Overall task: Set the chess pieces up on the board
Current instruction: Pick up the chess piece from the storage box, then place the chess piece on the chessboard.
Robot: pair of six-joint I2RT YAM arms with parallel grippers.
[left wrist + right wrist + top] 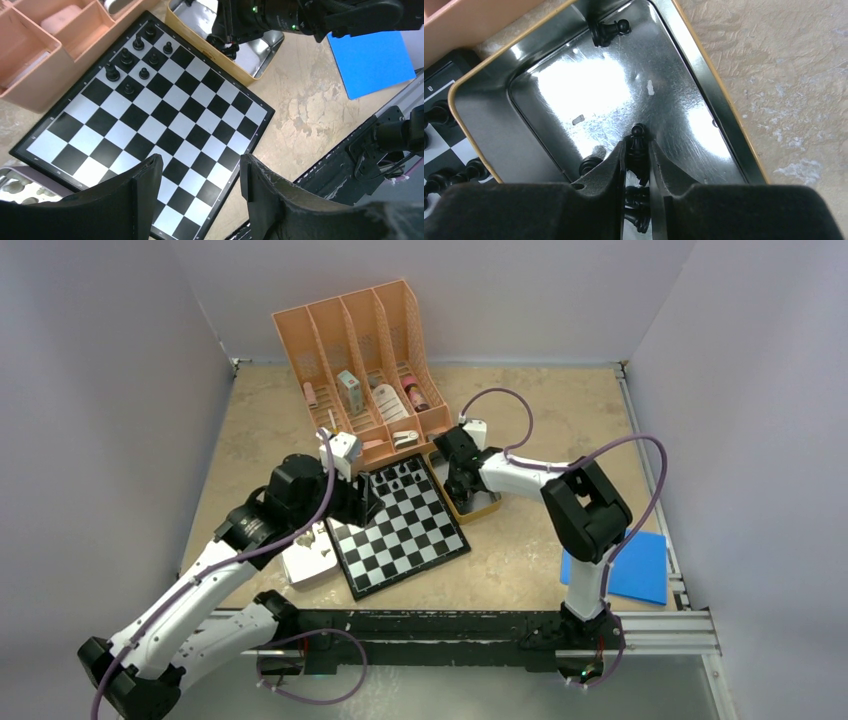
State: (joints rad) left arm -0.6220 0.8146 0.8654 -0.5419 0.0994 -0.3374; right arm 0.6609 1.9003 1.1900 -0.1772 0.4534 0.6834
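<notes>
One black pawn (638,142) sits in the metal tray (484,115) just beside the board (150,115), and I see my right gripper (637,165) pinching it between both fingers. My left gripper (200,185) hangs over the board, jaws apart, empty.

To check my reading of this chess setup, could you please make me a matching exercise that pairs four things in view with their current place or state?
Things: 1 left hand; 2 right hand; 3 blue sheet; 4 lone pawn.
States: A lying on its side against the wall of the metal tray; B open above the board; C gripping a black piece in that tray; D flat on the table, apart from the board.
Pairs: 1-B; 2-C; 3-D; 4-A.
</notes>
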